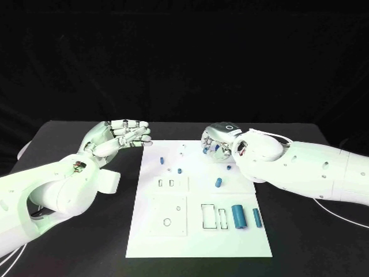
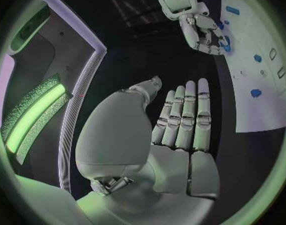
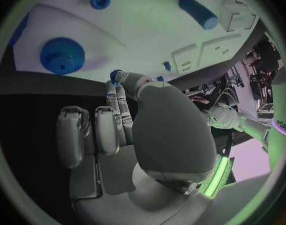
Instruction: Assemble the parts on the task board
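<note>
Small blue part (image 2: 225,44) pinched in right hand (image 1: 218,141), held over board's (image 1: 199,242) far edge. Other parts: some standing in board's upper area, a peg (image 1: 218,183) lying mid-board, two cylinders (image 1: 238,216) loose beside an open slot (image 1: 209,216). So, judging by that, partly done w/ several slots unfilled. Left hand (image 1: 118,137) open, holding nothing, fingers straight, over counter (image 1: 68,138) just left of board. Held part mostly hidden by fingers; shape hard to tell.

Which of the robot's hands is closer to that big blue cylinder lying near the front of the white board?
Right. The right hand hovers over the board's far end; the left hand is off the board's left edge, farther from the cylinder.
</note>
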